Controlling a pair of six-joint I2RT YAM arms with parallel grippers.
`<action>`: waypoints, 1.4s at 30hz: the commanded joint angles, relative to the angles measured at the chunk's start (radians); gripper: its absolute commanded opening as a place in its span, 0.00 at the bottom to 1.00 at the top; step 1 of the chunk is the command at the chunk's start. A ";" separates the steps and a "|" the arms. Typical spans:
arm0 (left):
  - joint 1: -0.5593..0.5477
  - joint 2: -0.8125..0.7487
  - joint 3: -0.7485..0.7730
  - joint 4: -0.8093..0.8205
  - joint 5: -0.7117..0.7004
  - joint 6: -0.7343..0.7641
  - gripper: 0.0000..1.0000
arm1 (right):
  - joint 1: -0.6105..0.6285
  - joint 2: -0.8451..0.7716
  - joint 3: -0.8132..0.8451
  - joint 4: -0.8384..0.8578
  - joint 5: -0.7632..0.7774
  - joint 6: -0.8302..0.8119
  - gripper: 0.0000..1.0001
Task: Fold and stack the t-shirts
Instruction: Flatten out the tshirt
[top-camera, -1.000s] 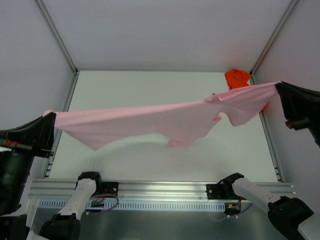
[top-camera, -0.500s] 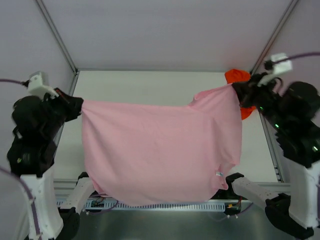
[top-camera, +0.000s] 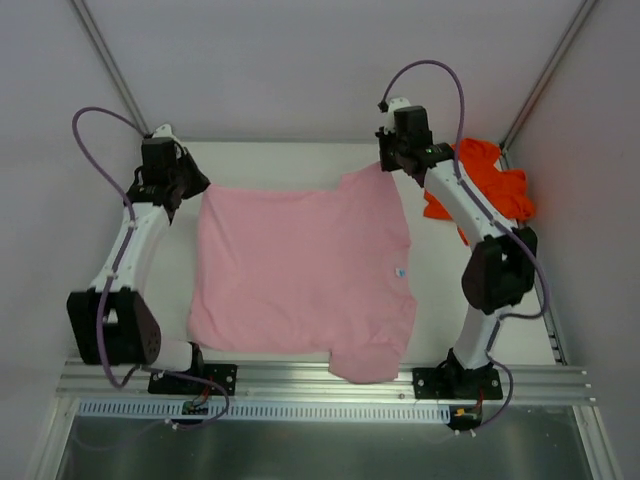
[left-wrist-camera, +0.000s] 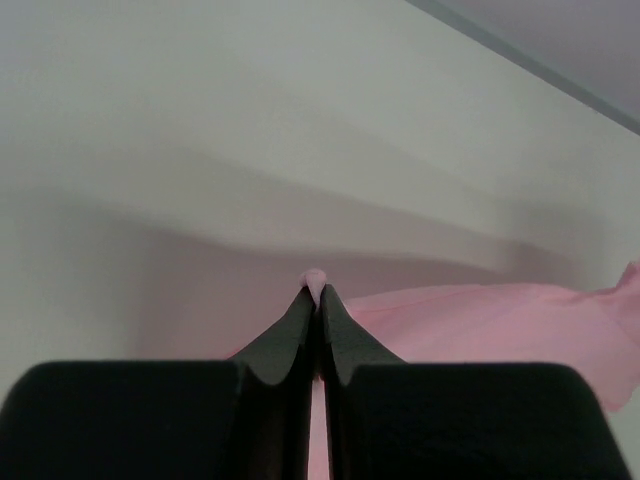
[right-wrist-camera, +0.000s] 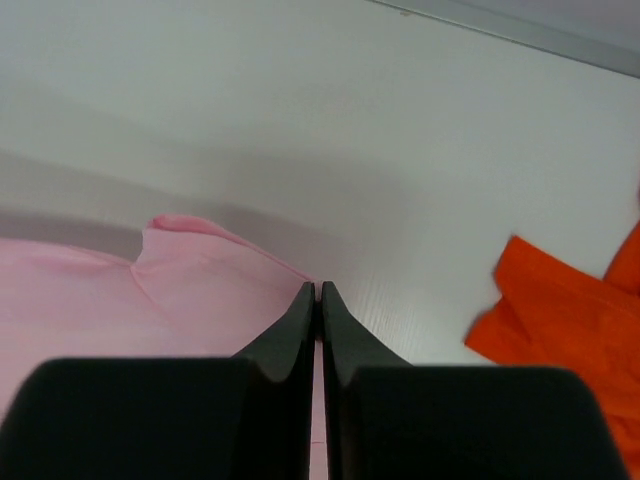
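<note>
Still being lowered, the pink t-shirt (top-camera: 300, 270) now hangs over the bench (top-camera: 290, 160), collar rightward. My left hand (top-camera: 193, 186) and right hand (top-camera: 385, 164), both closed, pinch its far corners; the cloth extends nearward from both.

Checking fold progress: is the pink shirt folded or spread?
Spread. The pink shirt hangs opened out above the table, full outline showing, nothing doubled over.

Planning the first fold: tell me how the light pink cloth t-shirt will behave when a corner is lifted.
Likely floppy: the light pink cloth t-shirt hangs with soft ripples, so a lifted corner should drape. Probably light: the left end effector pinches just a thin fold. Pushed, it would likely bunch, not slide.
</note>
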 joint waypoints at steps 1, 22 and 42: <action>0.002 0.236 0.138 0.198 -0.034 0.015 0.00 | -0.016 0.181 0.278 0.141 0.038 0.009 0.01; 0.019 0.947 0.826 0.215 -0.017 0.061 0.00 | -0.076 0.668 0.721 0.298 0.072 -0.016 0.01; 0.079 0.811 0.526 0.426 0.230 0.094 0.00 | -0.090 0.251 0.175 0.464 -0.021 0.050 0.01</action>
